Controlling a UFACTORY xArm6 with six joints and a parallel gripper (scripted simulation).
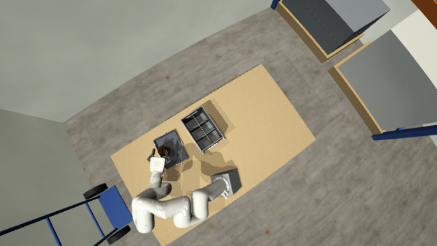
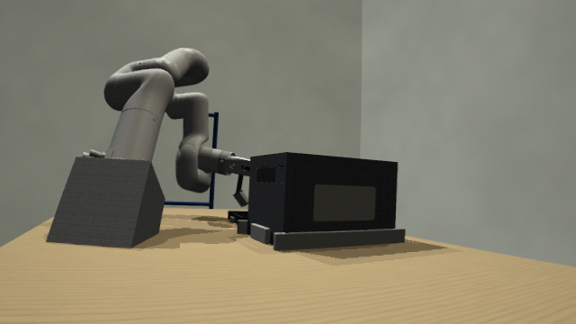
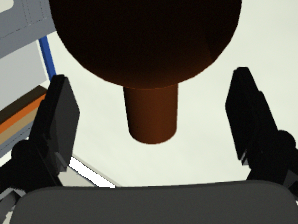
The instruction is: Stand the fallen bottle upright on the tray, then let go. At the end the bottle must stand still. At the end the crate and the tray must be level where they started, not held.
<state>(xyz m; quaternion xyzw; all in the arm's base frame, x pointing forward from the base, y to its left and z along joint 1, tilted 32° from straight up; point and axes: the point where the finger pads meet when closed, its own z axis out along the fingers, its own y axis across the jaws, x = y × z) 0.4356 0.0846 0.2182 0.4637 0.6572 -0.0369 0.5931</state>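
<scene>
The brown bottle is on the dark tray, near its left side; from above it shows as a round shape, so it looks upright. In the wrist view its body fills the top and its neck lies between my fingers with clear gaps on both sides. My gripper is open and touches nothing; it also shows in the overhead view. In the side view one finger hangs beside the black crate, which hides the bottle.
The compartmented crate sits just right of the tray on the wooden table. My dark wedge base stands at the table's near edge. A blue hand truck is on the floor to the left. Shelving units stand far right.
</scene>
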